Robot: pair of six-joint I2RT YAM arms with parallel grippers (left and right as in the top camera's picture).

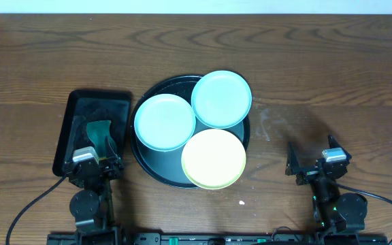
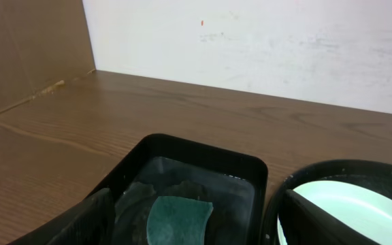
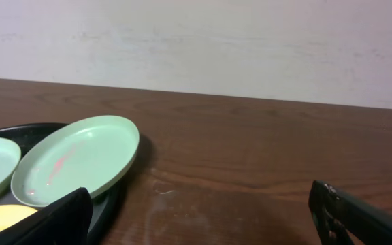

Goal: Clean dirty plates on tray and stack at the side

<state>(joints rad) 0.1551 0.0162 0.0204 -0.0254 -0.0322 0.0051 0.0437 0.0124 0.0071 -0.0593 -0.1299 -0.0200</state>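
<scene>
Three plates lie on the round black tray (image 1: pixel 150 165): a mint-blue plate (image 1: pixel 164 122) at left, a second mint-blue plate (image 1: pixel 221 99) at back right, with a pink smear in the right wrist view (image 3: pixel 77 163), and a pale yellow plate (image 1: pixel 214 158) in front. My left gripper (image 1: pixel 99 151) is open and empty over the near end of the rectangular black tray (image 1: pixel 74 112), above a green sponge (image 2: pixel 177 219). My right gripper (image 1: pixel 310 162) is open and empty, right of the round tray (image 3: pixel 19 133).
The rectangular tray (image 2: pixel 203 153) holds the green sponge (image 1: pixel 100 132) in some water. Bare wooden table (image 1: pixel 318 82) lies to the right of the round tray. A white wall stands behind the table, and a cardboard panel (image 2: pixel 26 47) at far left.
</scene>
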